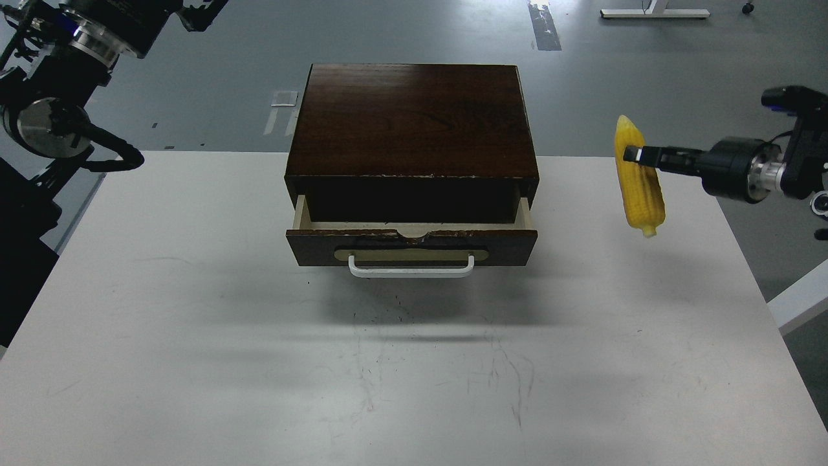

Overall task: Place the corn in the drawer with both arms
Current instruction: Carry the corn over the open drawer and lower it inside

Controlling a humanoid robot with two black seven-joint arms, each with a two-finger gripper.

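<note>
The yellow corn [640, 188] hangs in the air to the right of the box, tip up, above the table's right side. My right gripper [631, 154] comes in from the right and is shut on the corn's upper part. The dark wooden box [414, 116] stands at the table's far middle. Its drawer [412, 247], with a white bar handle [411, 266], is pulled out a short way, and the inside is dark. My left arm is at the top left, and its gripper [202, 9] is at the frame's top edge, dark and cut off.
The white table [194, 323] has scuff marks in its front middle. Its right edge lies close to my right arm. Grey floor lies behind the box.
</note>
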